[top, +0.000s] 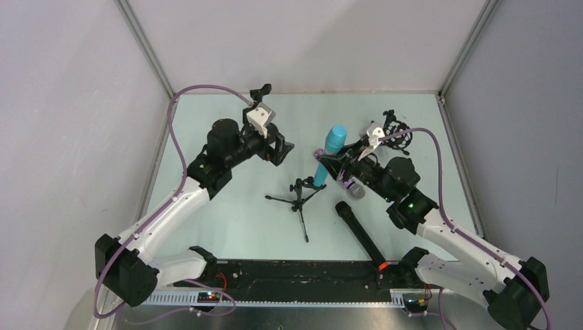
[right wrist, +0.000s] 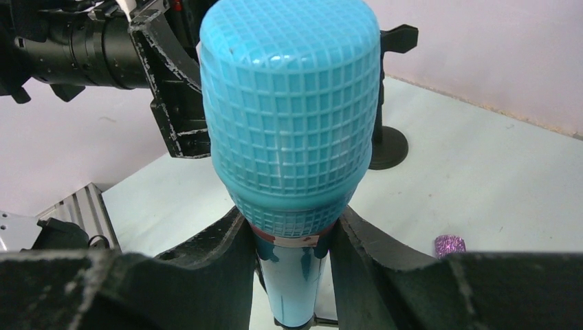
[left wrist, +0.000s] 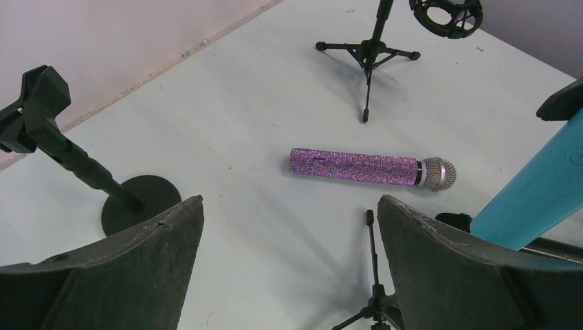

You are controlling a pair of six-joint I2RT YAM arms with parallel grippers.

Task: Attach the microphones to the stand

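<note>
1. The right end effector (right wrist: pixel 292 254) is shut tight on the blue mic (right wrist: pixel 289 124), just under its head.
2. The blue mic is up off the counter (top: pixel 230 223) and tilted. Its low end is right by the top of the small stand (top: pixel 300 196) in the middle.
3. The left end effector (left wrist: pixel 289 275) is open and holds nothing. It hangs to the left of the purple mic (left wrist: pixel 354 166).
4. The purple mic lies flat on the counter. The black mic (top: pixel 359 234) lies flat too, near the front.
5. I think the step now is putting the blue mic in the stand.
6. I cannot tell if its low end is in the clip yet. Next, it likely has to slide in and sit firm before the grip lets go.
</note>
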